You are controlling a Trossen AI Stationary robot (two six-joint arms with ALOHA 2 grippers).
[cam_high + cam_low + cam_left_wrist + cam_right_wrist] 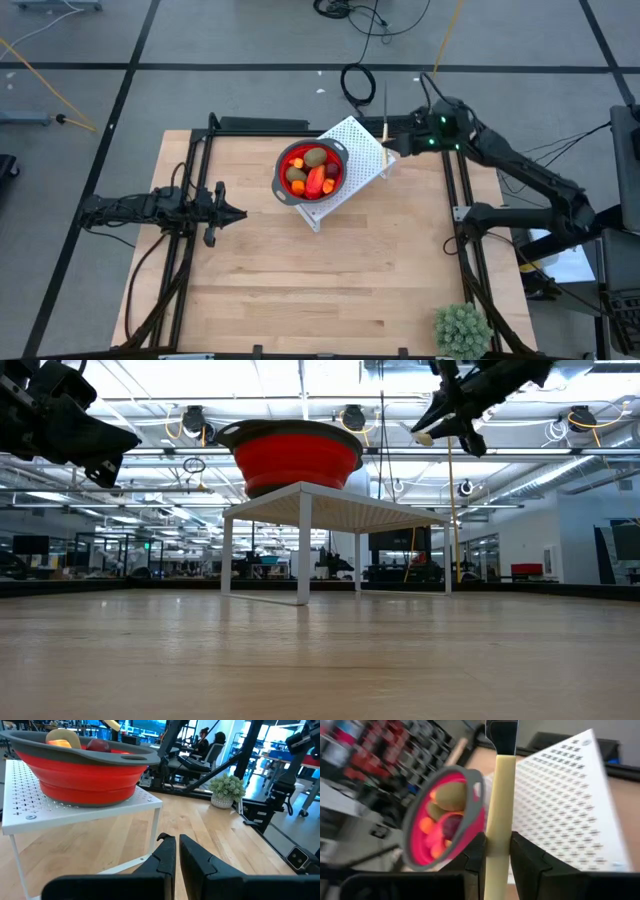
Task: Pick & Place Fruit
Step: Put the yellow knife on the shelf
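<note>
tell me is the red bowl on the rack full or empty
Full: the red bowl on the white rack holds the fruit, olive-brown, orange and red pieces piled inside.

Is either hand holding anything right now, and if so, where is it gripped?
The right hand grips the pale yellow stick near one end; the left hand holds nothing.

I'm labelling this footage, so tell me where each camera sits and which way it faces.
High: overhead, looking straight down; both arms, red collapsible bowl of toy fruit.
Low: tabletop height, looking level at the white perforated metal stand; arms at the top.
Left wrist: past the left gripper at the bowl.
Right wrist: past the right gripper, clamping a pale yellow stick.
All share the bowl.
</note>
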